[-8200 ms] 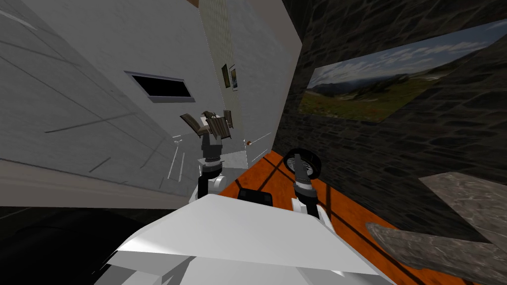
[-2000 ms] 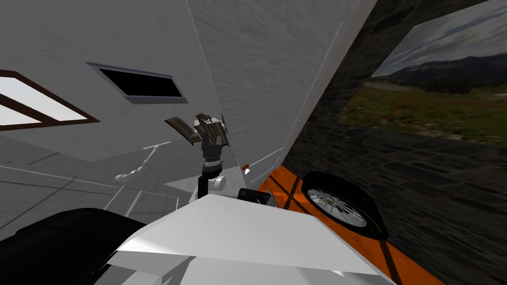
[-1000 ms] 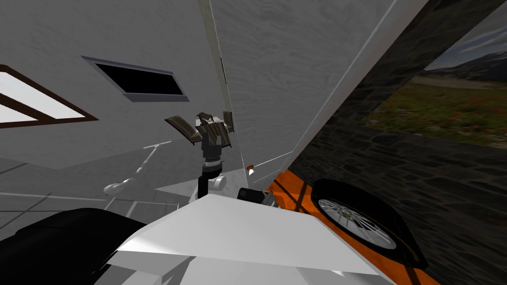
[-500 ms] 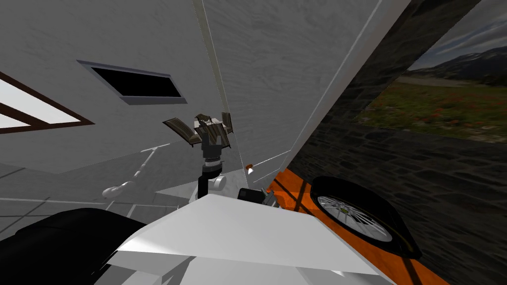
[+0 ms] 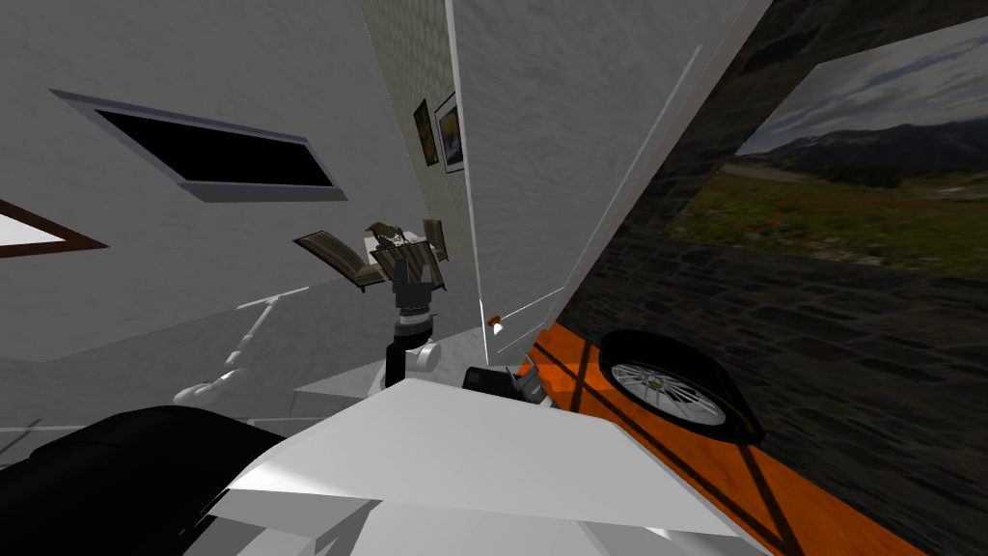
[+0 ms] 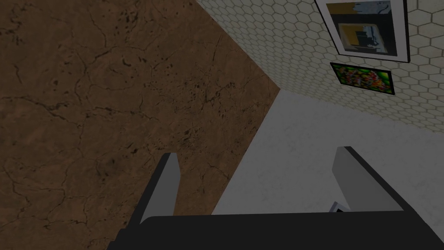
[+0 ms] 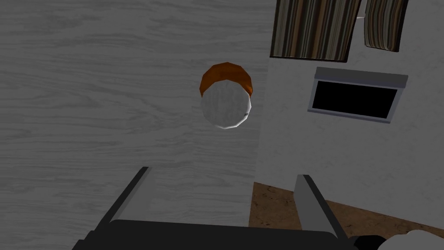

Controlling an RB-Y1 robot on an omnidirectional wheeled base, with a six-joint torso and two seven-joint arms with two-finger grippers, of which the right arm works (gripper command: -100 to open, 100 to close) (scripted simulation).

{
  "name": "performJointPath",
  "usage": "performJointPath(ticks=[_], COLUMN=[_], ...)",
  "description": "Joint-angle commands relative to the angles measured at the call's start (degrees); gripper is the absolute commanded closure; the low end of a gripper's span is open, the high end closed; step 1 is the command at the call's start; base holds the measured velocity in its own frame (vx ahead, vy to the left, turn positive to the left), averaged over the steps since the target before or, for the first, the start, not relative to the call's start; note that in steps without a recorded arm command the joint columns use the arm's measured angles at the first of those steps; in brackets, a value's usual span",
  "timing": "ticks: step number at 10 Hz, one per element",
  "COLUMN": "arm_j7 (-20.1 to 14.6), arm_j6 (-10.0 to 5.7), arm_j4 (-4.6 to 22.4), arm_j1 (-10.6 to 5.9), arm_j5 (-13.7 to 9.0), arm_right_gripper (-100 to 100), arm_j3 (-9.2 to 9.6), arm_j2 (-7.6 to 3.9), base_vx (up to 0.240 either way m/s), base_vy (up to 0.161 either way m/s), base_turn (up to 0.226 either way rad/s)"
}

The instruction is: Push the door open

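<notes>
Grey wood-grain door (image 7: 108, 87), knob (image 7: 225, 106) partly hiding orange base (image 7: 225, 71); right gripper (image 7: 224, 172), left gripper (image 6: 256, 152) splayed, empty.

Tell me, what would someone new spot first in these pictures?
Probably the big landscape picture on the dark stone wall to my right, with a black wheel on the orange floor at that wall's foot. Up close, the round white knob with its orange collar stands out on the grey door, just ahead of the open right gripper.
</notes>
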Motion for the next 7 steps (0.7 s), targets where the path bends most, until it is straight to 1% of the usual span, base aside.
performJointPath(ticks=[1,2,4,6,7], arm_j7=[0.00,-0.03,-0.13,-0.24,-0.30], arm_j6=[0.00,0.76,1.53,2.36,2.85], arm_j4=[0.00,0.09,0.16,0.24,0.29], arm_j1=[0.00,-0.63,-1.35,-2.12,-2.58], arm_j5=[0.00,-0.24,-0.43,-0.63,-0.75], arm_right_gripper=[-100,-100,-100,-100,-100], arm_j3=[0.00,0.06,0.16,0.28,0.35], arm_j2=[0.00,-1.92,-2.85,-2.60,-1.82], base_vx=[-0.028,0.080,0.138,0.160,0.183], base_vy=[0.051,0.080,0.132,0.129,0.142], base_turn=[-0.019,0.031,0.025,0.020,0.029])
